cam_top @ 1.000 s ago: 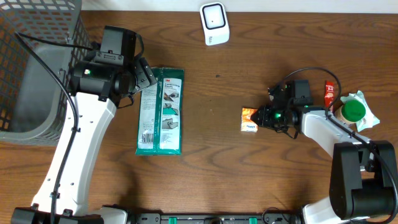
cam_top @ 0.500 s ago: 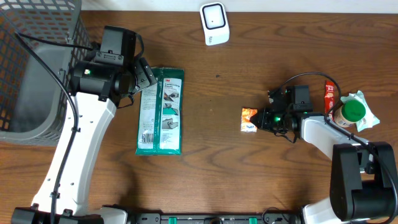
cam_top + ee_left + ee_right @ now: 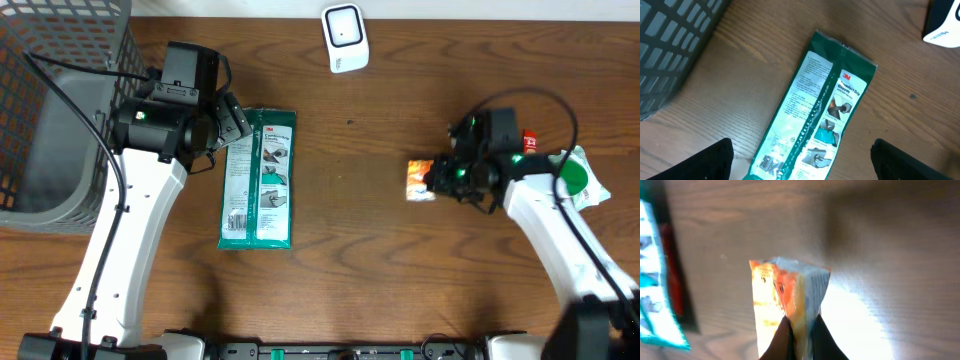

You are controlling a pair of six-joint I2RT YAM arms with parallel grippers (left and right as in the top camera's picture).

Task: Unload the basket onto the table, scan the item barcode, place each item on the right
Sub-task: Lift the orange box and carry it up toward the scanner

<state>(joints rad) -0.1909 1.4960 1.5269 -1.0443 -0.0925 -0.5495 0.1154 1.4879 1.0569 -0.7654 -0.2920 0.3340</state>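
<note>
green 3m gloves pack under spread left pincer; right pincer clamps orange packet.

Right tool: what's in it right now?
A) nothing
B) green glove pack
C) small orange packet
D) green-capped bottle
C: the right wrist view shows the right tool pinched shut on the lower edge of the orange packet. The glove pack lies flat on the table, far from this tool.
</note>
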